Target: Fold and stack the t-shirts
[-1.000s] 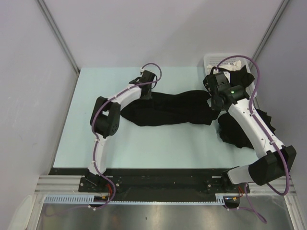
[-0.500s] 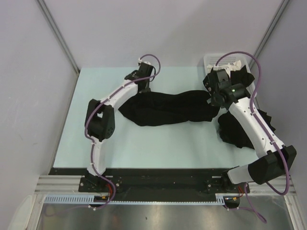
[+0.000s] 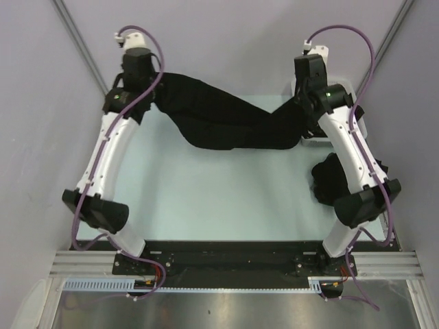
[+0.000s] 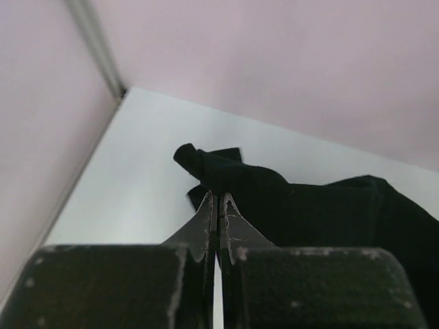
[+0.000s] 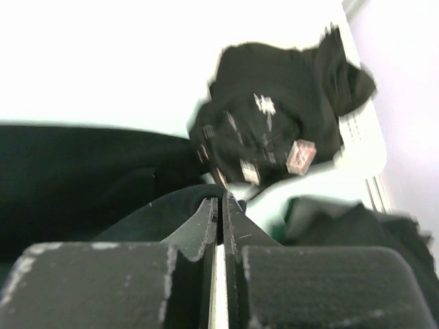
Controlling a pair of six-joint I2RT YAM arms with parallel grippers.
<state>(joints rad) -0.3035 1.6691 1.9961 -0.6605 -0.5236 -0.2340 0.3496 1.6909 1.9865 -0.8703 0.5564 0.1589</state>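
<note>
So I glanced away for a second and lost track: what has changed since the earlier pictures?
Both arms swung up and toward the far edge, carrying the ends of the long black t-shirt with them. It now hangs stretched between the left tool and the right tool, sagging in the middle. Both tools are shut on cloth. The crumpled shirt at right and the white basket stayed put.

The light is bright and even. Shadows on the table [image 3: 206, 199] near the black t-shirt [image 3: 233, 127] are soft and faint. The top view is sharp. The right wrist view is blurry, and the table there is washed out to plain white.
</note>
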